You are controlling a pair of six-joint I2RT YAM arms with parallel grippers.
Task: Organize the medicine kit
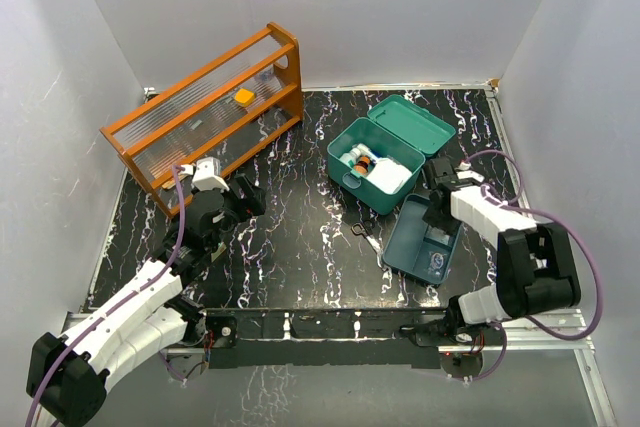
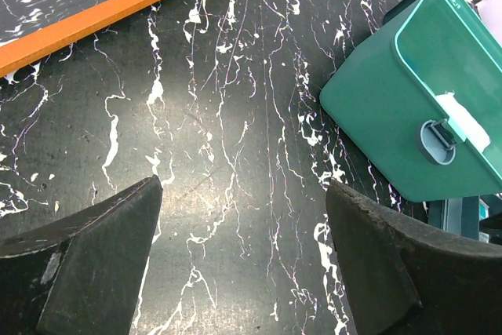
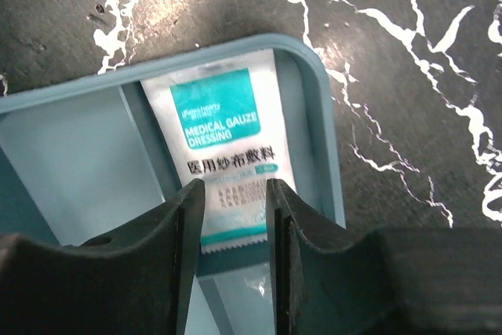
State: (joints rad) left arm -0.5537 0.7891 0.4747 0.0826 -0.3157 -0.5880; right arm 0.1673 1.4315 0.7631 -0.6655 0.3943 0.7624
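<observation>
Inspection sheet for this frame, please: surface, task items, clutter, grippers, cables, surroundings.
Surface: black marbled table, no spills seen.
Job's things: medicine kit open, supplies inside; gauze packet lying in the blue-grey tray.
Clutter: orange rack; small dark object on the table.
Grippers: left gripper open over bare table; right gripper part open over the packet.
Cables: purple cables along both arms, no snag seen.
Surroundings: white walls.

Rack [image 1: 205,117] back-left, medicine kit [image 1: 343,169] to its right — divided tray [image 1: 410,237] before kit, gauze packet [image 3: 227,143] inside.
</observation>
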